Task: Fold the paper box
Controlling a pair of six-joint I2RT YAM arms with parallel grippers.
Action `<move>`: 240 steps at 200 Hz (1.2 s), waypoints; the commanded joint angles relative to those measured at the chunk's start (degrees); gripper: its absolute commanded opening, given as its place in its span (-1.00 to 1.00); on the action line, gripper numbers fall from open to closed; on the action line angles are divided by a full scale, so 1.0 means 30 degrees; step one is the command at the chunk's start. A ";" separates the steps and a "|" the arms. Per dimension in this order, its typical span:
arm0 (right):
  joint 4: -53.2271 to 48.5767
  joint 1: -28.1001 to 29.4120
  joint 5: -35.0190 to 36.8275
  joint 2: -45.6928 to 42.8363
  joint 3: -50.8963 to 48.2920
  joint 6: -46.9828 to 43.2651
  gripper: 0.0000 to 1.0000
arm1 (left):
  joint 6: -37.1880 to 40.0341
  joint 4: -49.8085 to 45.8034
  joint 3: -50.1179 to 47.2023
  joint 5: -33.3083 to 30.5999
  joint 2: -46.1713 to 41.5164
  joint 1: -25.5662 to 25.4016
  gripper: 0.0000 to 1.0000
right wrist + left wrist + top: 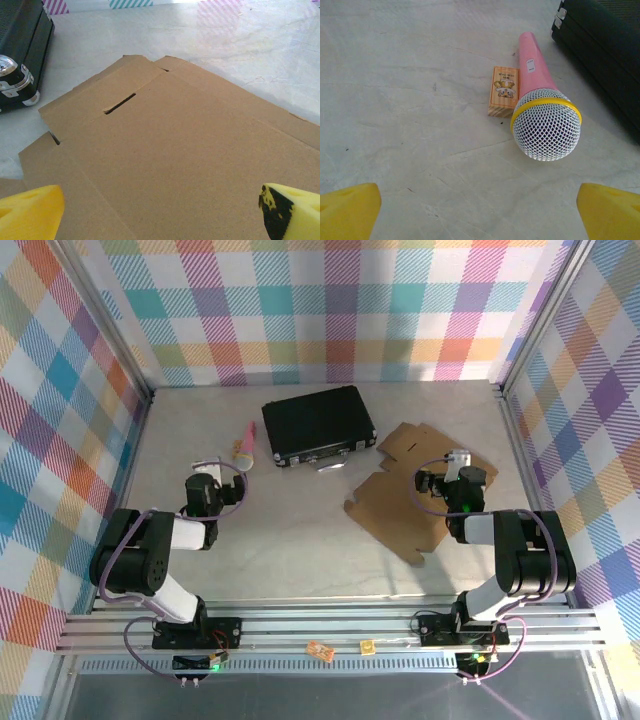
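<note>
The paper box lies flat and unfolded on the table, right of centre, as a brown die-cut cardboard sheet with flaps and a slot. My right gripper hovers over the sheet's right part. In the right wrist view it is open, its yellow fingertips wide apart above the cardboard, with nothing between them. My left gripper is over bare table at the left, far from the sheet. It is open and empty, with yellow fingertips at the frame's corners.
A black hard case with metal latches lies at the back centre, just left of the cardboard. A pink microphone with a mesh head and a small wooden block lie ahead of my left gripper. Plaid walls enclose the table.
</note>
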 commanded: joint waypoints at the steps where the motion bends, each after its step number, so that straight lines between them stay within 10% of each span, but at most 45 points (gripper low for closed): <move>1: 0.0713 0.0112 0.0064 -0.0127 -0.0122 0.0202 0.98 | 0.0262 0.0154 0.0331 0.0434 -0.0027 0.0150 1.00; 145: 0.0890 0.0128 0.0049 -0.0198 -0.0244 0.0203 0.99 | 0.0233 0.0353 0.0172 0.0474 -0.0098 0.0186 1.00; 203: -0.6393 0.0428 0.6000 -0.7830 0.2581 0.1629 0.98 | 0.0321 -0.4196 0.2005 -0.6342 -0.6398 -0.1628 1.00; 217: -1.0183 0.0500 0.6817 -0.8687 0.6149 0.1460 0.98 | -0.2328 -0.8270 0.5581 -0.8883 -0.7117 -0.1806 1.00; 240: -1.6258 0.0582 0.7840 -0.8179 1.2116 0.3468 0.98 | -1.0917 -2.5090 1.5835 -1.0114 -0.5129 -0.1354 1.00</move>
